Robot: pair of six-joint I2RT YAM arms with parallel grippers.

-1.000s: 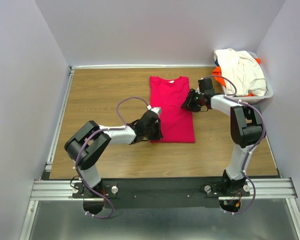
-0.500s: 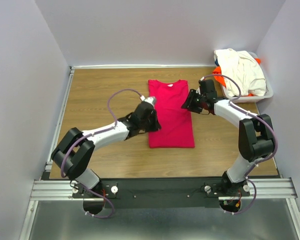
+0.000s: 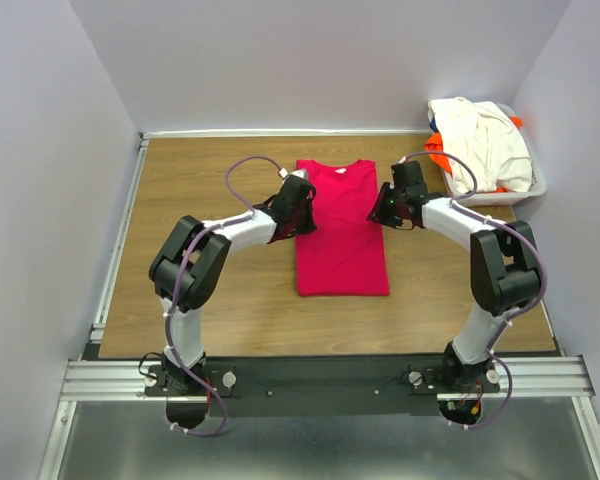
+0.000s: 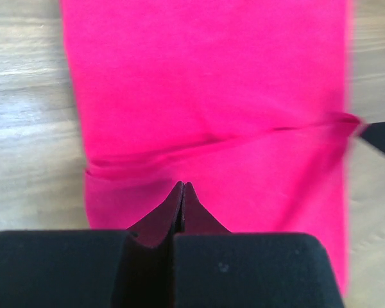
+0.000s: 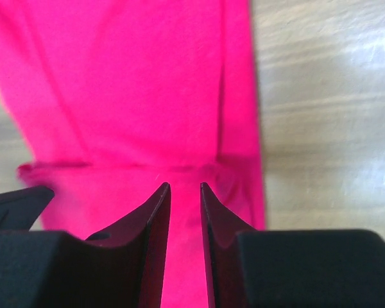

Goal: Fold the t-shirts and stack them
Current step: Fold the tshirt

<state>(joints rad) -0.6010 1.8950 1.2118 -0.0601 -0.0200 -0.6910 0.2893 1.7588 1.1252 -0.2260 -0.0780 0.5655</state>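
Observation:
A crimson-pink t-shirt [image 3: 340, 235] lies flat in the middle of the table, folded into a long narrow strip with its collar at the far end. My left gripper [image 3: 302, 205] rests low at the strip's left edge, jaws shut with no cloth between them [image 4: 183, 185]. Across from it, my right gripper [image 3: 385, 212] sits at the right edge, jaws a narrow gap apart over the cloth [image 5: 185, 186]. A fold line crosses the pink shirt [image 4: 212, 83] ahead of both grippers. A cream-white t-shirt [image 3: 485, 135] and an orange t-shirt [image 3: 438, 155] are heaped in the basket.
The white plastic basket [image 3: 536, 186] stands at the back right corner against the wall. Bare wooden table [image 3: 210, 170] lies left and front of the shirt. Grey walls close off three sides.
My left gripper has slid up the shirt's left edge from near its bottom to its upper part. The right gripper's jaws have narrowed. The shirt has shifted slightly toward the front.

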